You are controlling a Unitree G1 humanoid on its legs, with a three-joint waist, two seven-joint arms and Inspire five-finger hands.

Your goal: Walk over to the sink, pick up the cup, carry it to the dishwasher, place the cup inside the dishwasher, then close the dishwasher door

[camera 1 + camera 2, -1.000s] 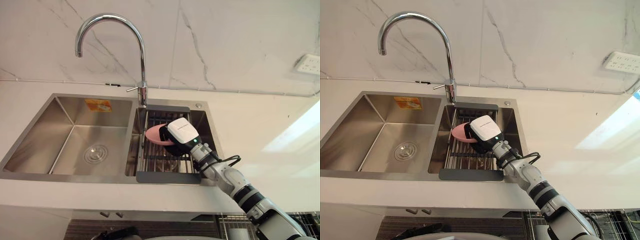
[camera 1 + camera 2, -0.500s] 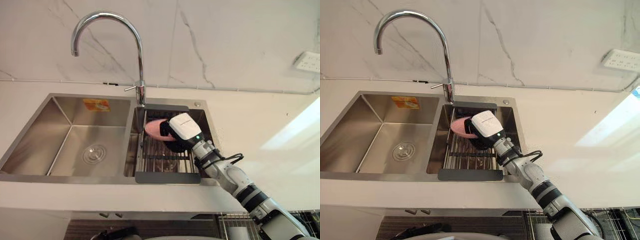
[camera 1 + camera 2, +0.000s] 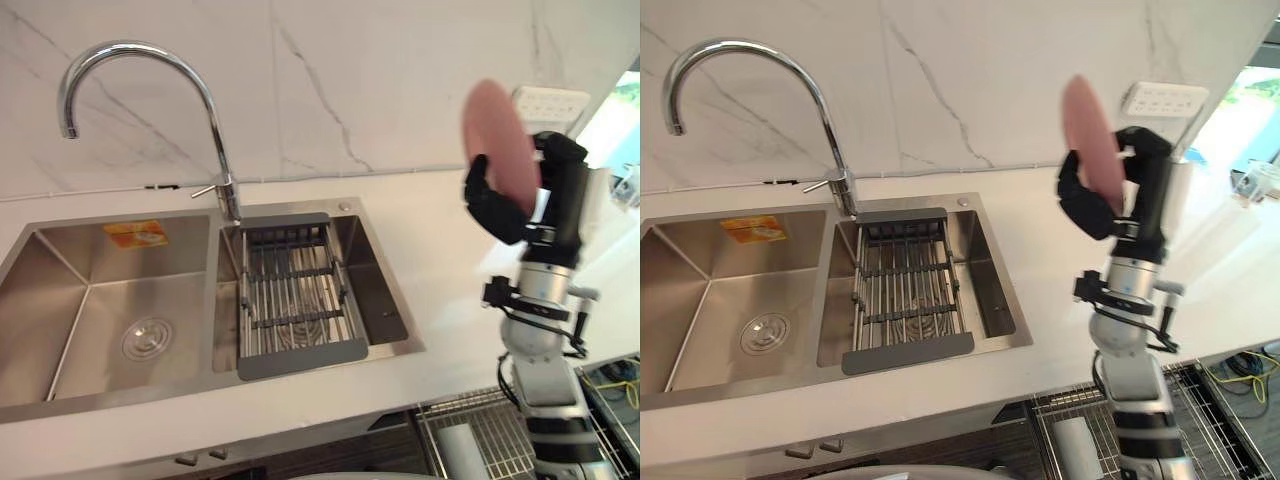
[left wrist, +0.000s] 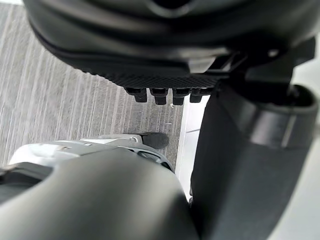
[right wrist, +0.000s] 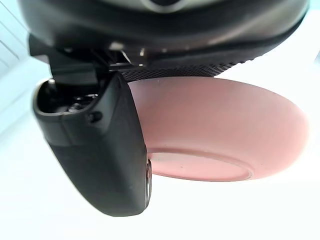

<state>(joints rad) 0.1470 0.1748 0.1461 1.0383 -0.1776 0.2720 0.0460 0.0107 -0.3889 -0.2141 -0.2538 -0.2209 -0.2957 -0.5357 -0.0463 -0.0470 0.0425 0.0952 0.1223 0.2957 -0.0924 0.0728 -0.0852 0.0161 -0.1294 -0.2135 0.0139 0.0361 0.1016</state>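
**Bowl, pink: in the right hand, in the air beside the sink**

- Bowl (image 3: 500, 135): pink, shallow, with a foot ring. It stands on edge in the air, apart from the worktop, gripped by the right hand (image 3: 562, 180). The fingers (image 3: 487, 205) curl round one face and the thumb (image 5: 100, 150) presses the other.
- Worktop (image 3: 440, 250): white, below the fingers.
- Socket (image 3: 553, 100): white, on the marble wall just behind the fingers and the bowl's upper rim.
- Sink (image 3: 70, 300): steel, two basins, lower than the fingers and well to their left.
- Rack (image 3: 295, 290): wire drainer with a grey frame, lying across the basin nearer the fingers.
- Tap (image 3: 205, 110): chrome, arched, rising behind the divide between the basins. Its spout is over the basin farther from the fingers.
- Wire basket (image 3: 480, 430): under the worktop's edge, below the right arm.
- Left hand (image 4: 150, 50): low over a grey plank floor (image 4: 50, 100), its fingers relaxed and holding nothing.
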